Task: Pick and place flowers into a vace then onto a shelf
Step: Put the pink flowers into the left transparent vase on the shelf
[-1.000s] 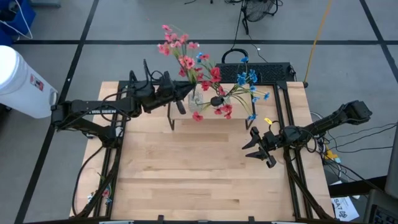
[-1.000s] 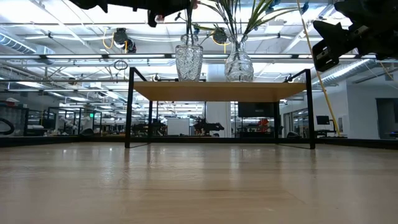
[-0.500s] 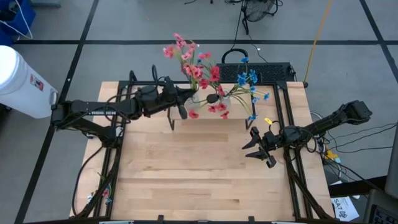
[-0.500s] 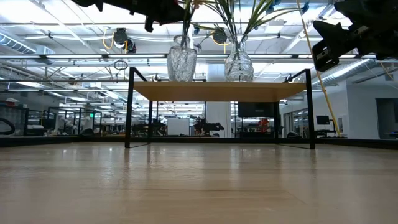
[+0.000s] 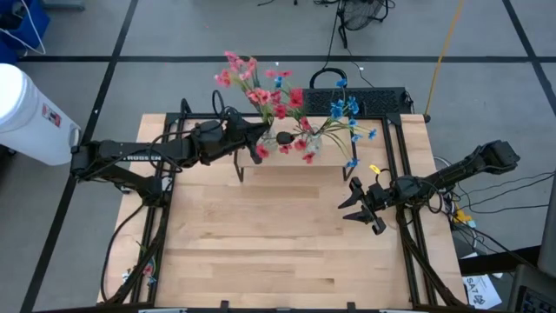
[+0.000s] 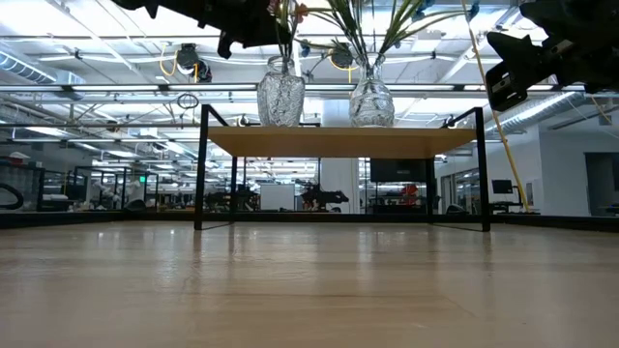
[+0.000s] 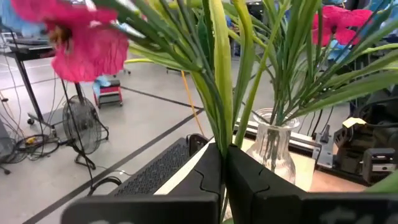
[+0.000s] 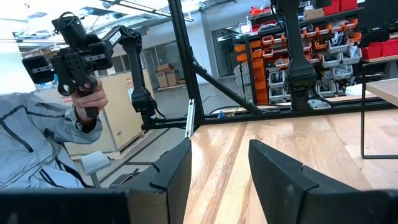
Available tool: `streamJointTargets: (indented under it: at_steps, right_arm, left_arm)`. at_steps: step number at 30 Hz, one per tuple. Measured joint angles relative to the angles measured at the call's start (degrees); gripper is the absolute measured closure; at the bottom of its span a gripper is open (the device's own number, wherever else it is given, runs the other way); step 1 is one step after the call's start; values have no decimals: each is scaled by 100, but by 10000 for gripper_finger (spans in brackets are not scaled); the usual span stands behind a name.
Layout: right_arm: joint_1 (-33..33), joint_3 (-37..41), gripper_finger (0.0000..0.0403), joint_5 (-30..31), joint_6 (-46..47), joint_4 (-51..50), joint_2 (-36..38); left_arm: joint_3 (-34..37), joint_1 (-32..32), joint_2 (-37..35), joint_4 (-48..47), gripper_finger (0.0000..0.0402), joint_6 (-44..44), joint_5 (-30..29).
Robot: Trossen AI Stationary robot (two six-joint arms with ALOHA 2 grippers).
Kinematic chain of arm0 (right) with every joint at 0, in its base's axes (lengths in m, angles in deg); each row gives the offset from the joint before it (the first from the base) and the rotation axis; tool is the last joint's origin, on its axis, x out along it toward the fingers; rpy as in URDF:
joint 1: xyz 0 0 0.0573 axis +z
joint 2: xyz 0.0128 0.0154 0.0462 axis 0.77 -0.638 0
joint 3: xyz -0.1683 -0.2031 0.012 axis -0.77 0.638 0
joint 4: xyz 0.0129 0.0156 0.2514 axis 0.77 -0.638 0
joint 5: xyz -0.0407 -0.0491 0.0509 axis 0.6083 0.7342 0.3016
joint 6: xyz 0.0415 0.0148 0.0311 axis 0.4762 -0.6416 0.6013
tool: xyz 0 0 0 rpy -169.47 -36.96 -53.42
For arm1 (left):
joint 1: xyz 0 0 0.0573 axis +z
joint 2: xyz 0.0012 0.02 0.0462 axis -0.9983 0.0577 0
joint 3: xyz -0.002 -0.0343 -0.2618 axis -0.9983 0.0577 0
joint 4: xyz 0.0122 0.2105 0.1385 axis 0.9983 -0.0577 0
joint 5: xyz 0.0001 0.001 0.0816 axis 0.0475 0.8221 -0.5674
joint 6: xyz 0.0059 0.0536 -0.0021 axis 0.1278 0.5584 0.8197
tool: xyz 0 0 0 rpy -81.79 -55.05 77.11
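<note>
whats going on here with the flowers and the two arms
The left gripper is shut on the green stems of the red flowers, holding them over a glass vase that stands on the small shelf. A second vase beside it on the shelf already holds a spray with blue blossoms. The right gripper hangs open above the table's right side, holding nothing.

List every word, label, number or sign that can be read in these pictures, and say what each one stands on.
White lettering on the left arm: too small to read.
Red and white label on the white drum beside the table: too small to read.
Printed sheet on the floor by the table's corner: too small to read.
Storage bins in the room behind: no legible text.
Nothing else carries text.
</note>
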Motion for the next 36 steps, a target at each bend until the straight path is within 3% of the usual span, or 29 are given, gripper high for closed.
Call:
streamJointTargets:
  at_steps: [21,36]
  right_arm:
    - [-2,0,252,0,0,0,0]
    - [0,0,252,-1,0,0,2]
  left_arm:
    - [20,2,13,-416,367,-232,-110]
    - [26,-222,17,291,360,-141,-319]
